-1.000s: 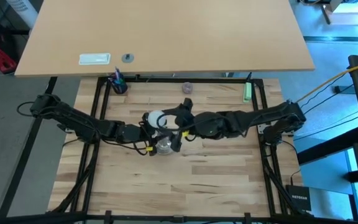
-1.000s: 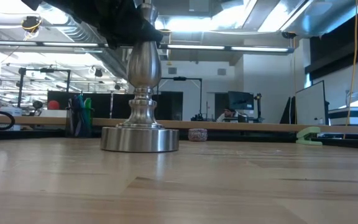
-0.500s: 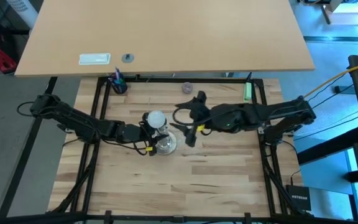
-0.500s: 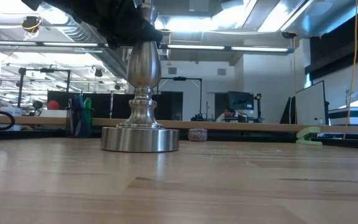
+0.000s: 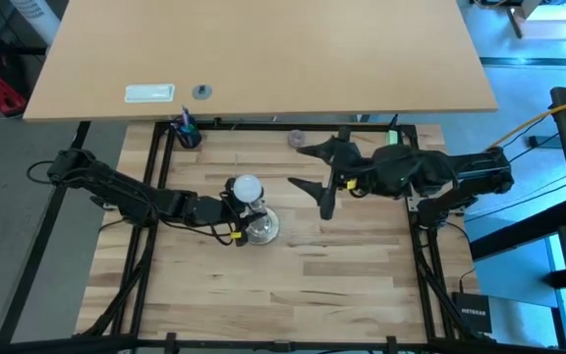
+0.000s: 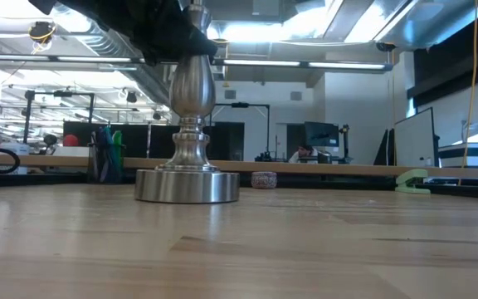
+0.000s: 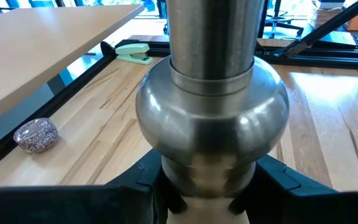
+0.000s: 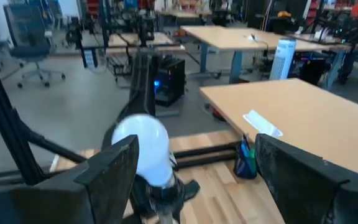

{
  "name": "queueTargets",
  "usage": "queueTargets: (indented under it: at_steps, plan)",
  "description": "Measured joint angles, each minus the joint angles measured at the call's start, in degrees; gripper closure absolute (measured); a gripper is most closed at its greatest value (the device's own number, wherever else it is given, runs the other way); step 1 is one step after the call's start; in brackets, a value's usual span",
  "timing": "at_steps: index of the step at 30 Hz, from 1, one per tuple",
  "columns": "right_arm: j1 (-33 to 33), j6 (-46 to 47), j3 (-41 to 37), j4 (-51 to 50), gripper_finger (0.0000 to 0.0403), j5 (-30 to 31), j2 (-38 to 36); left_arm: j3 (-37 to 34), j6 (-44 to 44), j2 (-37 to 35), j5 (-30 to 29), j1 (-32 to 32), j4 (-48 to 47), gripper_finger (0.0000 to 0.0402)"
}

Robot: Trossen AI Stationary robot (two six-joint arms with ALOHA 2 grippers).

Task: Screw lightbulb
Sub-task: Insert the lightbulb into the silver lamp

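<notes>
Since the earlier frames the right gripper (image 5: 311, 169) has drawn away from the lightbulb (image 5: 248, 187) toward 3 o'clock; it now hangs well apart from it, fingers spread wide and empty. The left gripper (image 5: 232, 210) has not moved: it stays clamped on the neck of the stand (image 5: 260, 228).

The lightbulb sits in the stand's socket, near the table's (image 5: 342, 275) centre. Its long axis is vertical, glass dome up and base down into the socket.

The high view shows the white dome from above, with the stand's round foot at about 5 o'clock from it. The low view shows only the stand (image 6: 187, 124) upright on its foot; the bulb is cut off at the upper edge. The left wrist view shows the stand's silvery bulge (image 7: 211, 109) between the closed fingers. The right wrist view shows the lightbulb (image 8: 141, 146) in profile, framed between its own parted fingers (image 8: 114, 171).
</notes>
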Motion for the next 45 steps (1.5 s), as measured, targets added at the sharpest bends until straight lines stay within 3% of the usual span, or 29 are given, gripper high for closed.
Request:
queueTargets:
  at_steps: [5,12,21,30,34,39,45]
  plan:
    - [0.0,-1.0,0.0,2.2,0.0076,0.2,0.2,0.0,-0.2,0.0,0.0,0.0,0.0,0.0269]
    - [0.0,2.6,0.0,1.3,0.0009,7.6,0.2,0.0,-0.3,0.0,0.1,0.0,0.0,0.0269]
    - [0.0,1.8,-0.2,-8.5,0.0053,6.8,-1.3,0.0,0.1,0.0,0.3,0.1,0.0,0.0269]
    - [0.0,2.9,-0.4,-12.6,0.0058,5.2,-1.4,-0.1,1.2,0.1,0.6,0.6,1.1,0.0269]
    - [0.0,3.0,-6.6,-8.1,0.0058,5.2,-3.1,0.5,2.1,0.7,0.7,1.3,1.3,0.0269]
    - [0.0,3.2,-20.3,5.5,0.0058,3.4,-9.4,2.4,2.3,3.6,0.5,2.1,2.4,0.0269]
    - [0.0,4.8,-34.5,14.6,0.0058,2.9,-16.7,6.5,3.3,7.6,0.6,3.0,2.3,0.0269]
